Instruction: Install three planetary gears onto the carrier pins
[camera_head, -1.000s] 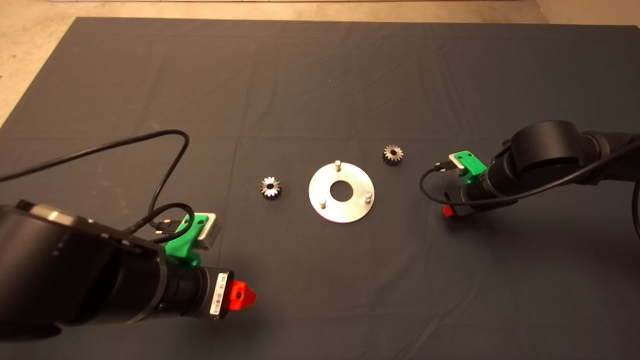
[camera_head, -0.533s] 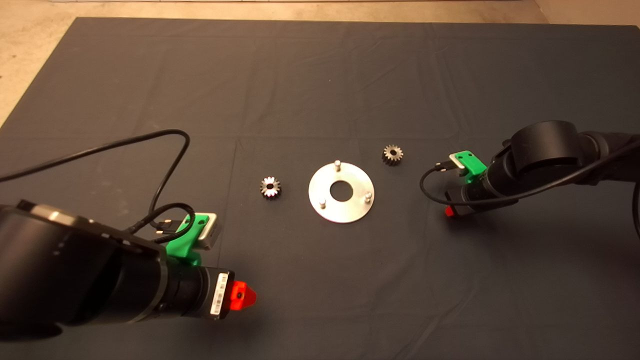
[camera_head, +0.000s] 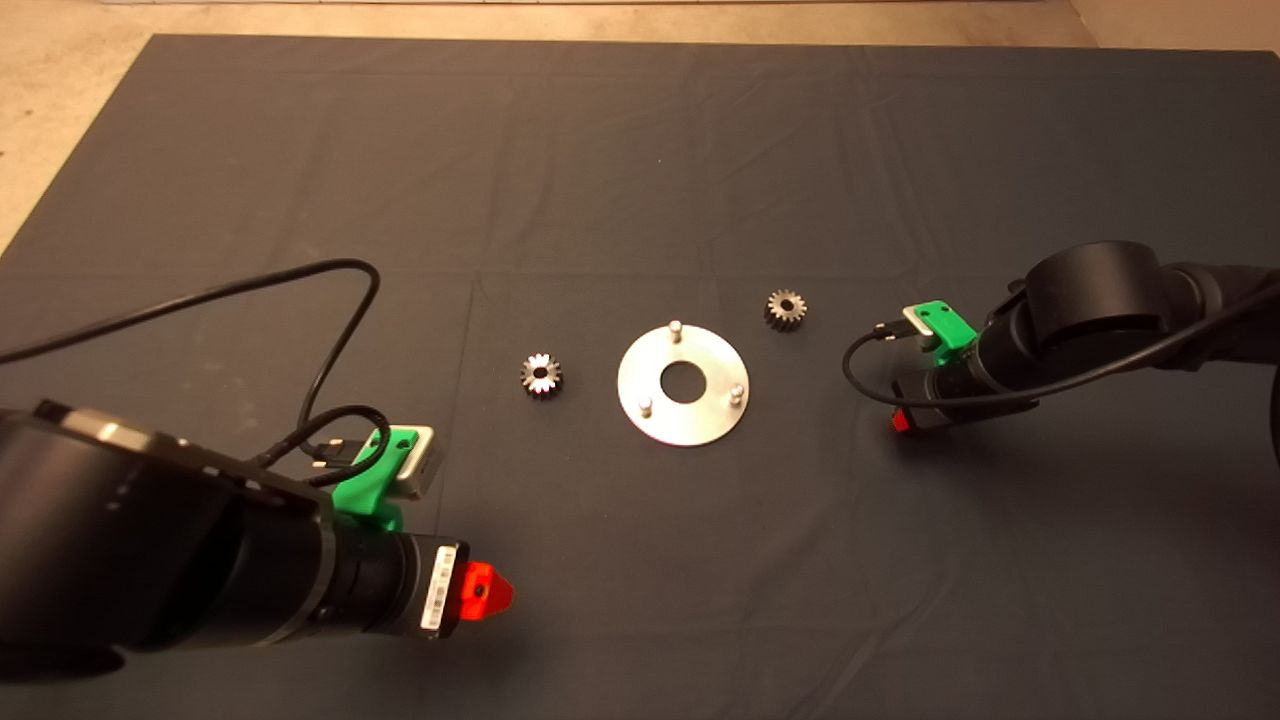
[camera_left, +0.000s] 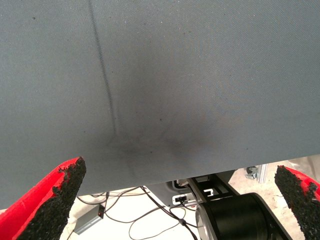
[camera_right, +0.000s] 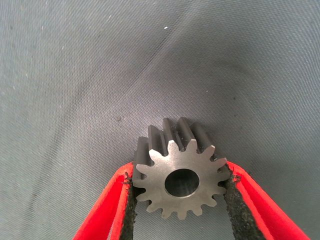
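One gear (camera_right: 181, 172) in right pincer (camera_right: 180, 187)

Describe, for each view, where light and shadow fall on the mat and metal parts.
Head view: the silver disc shines bright on the dark mat, and a faint shadow lies below the right hand. Left wrist view: a soft dark shadow patch sits on the mat between the open left hand fingers. Right wrist view: the gripped gear has an evenly lit face and a dark bore.

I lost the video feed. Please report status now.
Right gripper shut on one planetary gear. Left gripper open, idle. Carrier pins bare, path clear.
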